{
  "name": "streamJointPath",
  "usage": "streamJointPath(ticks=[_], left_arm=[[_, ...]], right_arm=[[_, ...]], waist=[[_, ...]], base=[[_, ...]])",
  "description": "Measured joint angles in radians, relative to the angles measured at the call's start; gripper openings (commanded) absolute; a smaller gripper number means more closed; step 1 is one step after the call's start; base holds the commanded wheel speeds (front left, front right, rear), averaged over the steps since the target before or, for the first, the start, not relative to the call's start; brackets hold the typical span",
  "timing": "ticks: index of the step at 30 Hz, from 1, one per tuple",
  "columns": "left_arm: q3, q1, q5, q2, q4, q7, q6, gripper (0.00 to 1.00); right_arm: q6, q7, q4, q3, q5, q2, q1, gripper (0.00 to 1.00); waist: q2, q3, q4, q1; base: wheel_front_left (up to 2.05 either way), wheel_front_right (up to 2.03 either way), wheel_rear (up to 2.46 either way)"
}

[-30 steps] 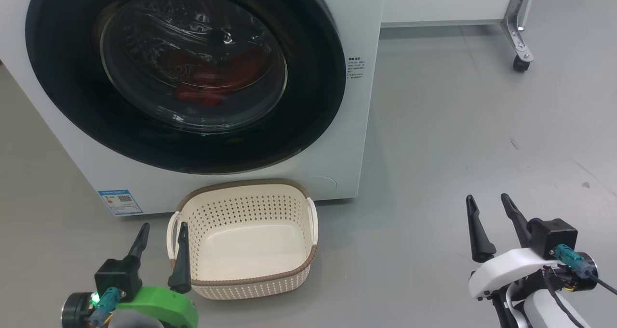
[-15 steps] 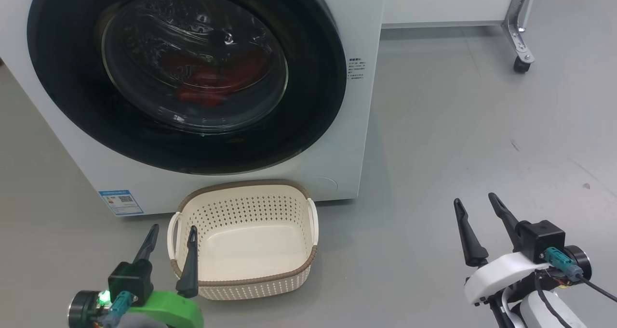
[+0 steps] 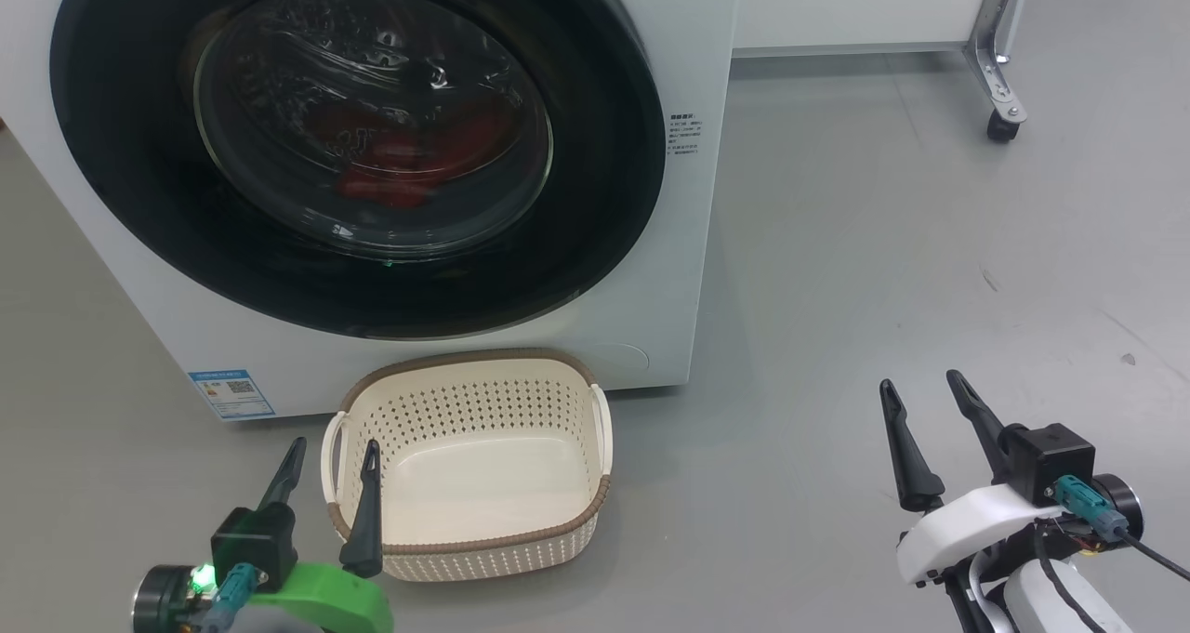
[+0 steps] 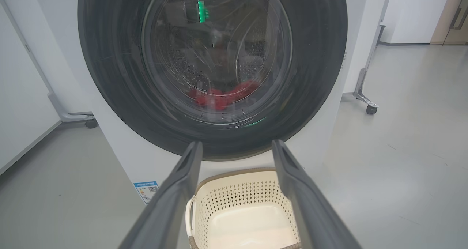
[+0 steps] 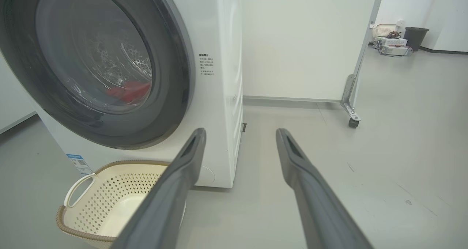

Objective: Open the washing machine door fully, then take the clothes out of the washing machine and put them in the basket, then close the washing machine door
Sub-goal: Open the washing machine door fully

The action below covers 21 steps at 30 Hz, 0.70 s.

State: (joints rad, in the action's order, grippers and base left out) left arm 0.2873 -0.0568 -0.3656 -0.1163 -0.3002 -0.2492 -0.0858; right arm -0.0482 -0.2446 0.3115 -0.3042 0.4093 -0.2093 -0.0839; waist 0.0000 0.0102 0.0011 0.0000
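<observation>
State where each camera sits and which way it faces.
Head view: high on the robot, looking forward and down at the washing machine door and basket; left gripper and right gripper show low.
Left wrist view: low, facing the door, red clothes behind its glass; own fingers frame the basket.
Right wrist view: low, to the door's right, facing it obliquely plus a caster leg; own fingers show.
Shared: door and basket appear in all three.

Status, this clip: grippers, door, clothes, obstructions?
Left gripper open, empty, near basket. Right gripper open, empty, off right. Washing machine door shut, red clothes inside. Nothing blocking door.
</observation>
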Motion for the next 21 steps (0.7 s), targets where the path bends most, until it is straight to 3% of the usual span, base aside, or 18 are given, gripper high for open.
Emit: streamJointPath(ticks=[4,5,6,21], left_arm=[[-0.004,0.0,0.008,0.001,-0.004,0.0,0.001,1.0],[-0.005,0.0,0.01,0.002,-0.004,0.0,0.002,1.0],[-0.006,0.0,0.012,0.003,-0.005,0.0,0.002,1.0],[-0.017,0.0,0.021,0.01,-0.011,0.0,0.004,1.0]], right_arm=[[0.0,0.0,0.0,0.002,0.0,0.006,0.0,1.0],[0.001,0.0,0.0,0.004,0.0,0.007,0.0,0.26],[0.002,0.0,0.0,0.007,0.0,0.007,0.0,0.0],[0.012,0.0,0.001,0.024,0.008,0.018,0.0,0.0]], waist=[[0.0,0.0,-0.001,0.0],[0.0,0.0,-0.001,0.0],[0.0,0.0,-0.001,0.0],[0.0,-0.001,-0.004,0.0]], base=[[0.0,0.0,0.0],[0.0,0.0,0.0],[0.0,0.0,0.0],[0.0,0.0,0.0]])
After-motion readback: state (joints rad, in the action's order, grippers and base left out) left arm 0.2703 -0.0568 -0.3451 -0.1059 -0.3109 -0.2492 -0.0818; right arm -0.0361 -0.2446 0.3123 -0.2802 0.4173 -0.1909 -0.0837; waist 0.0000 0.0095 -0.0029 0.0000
